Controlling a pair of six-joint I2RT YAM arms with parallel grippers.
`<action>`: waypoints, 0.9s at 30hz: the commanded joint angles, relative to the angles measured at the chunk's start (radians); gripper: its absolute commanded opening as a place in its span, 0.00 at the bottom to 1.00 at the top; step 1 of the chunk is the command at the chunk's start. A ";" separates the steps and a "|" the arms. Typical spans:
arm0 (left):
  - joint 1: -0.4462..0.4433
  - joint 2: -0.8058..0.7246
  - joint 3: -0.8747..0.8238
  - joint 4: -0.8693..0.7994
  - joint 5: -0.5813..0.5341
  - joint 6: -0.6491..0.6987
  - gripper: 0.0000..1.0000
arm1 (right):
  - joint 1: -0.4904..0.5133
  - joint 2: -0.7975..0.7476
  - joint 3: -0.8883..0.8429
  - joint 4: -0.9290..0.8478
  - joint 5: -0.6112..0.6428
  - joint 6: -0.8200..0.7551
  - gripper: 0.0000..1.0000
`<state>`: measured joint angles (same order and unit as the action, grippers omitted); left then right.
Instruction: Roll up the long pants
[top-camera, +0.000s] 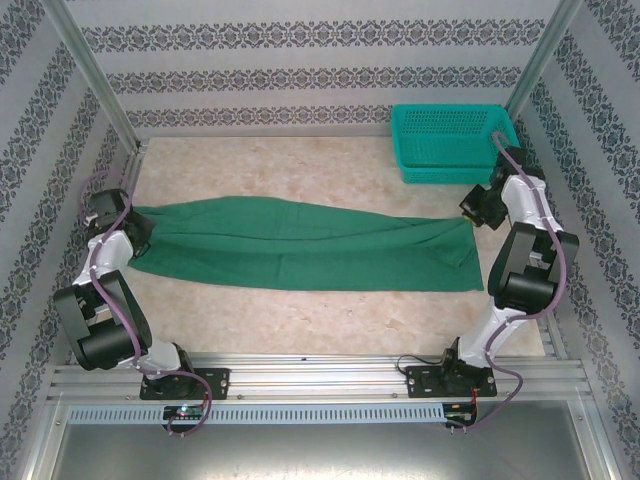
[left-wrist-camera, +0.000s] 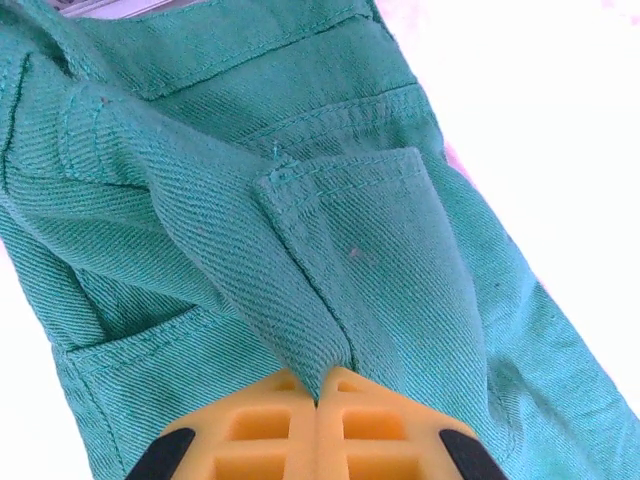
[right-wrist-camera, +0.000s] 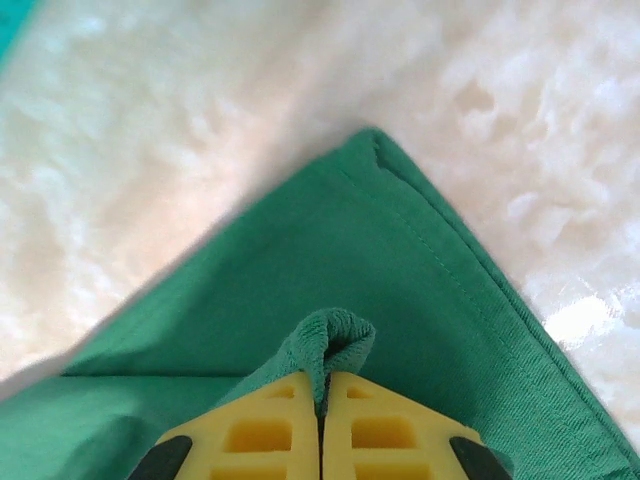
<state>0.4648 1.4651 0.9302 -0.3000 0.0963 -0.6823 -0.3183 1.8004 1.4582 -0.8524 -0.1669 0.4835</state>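
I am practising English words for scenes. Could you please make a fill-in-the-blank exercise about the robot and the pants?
1. The pants lie stretched out flat on the ____.
2. The left gripper and the right gripper are each ____ on a fold of the pants.
3. The basket stands in the far ____ corner.

Missing words: table; shut; right.

Bright even light, wrist backgrounds overexposed, blurred
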 joint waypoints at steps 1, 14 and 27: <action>0.001 -0.018 0.051 -0.017 -0.046 0.003 0.00 | -0.006 -0.058 0.077 -0.042 -0.001 0.009 0.00; 0.001 -0.029 0.090 -0.038 -0.052 0.011 0.00 | -0.024 -0.019 0.186 -0.098 0.023 -0.027 0.00; -0.001 0.021 0.122 -0.021 0.004 -0.005 0.00 | -0.063 0.112 0.257 -0.061 -0.054 0.018 0.00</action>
<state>0.4641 1.4754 1.0115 -0.3336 0.1169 -0.6823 -0.3695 1.8881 1.6321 -0.9371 -0.2256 0.4820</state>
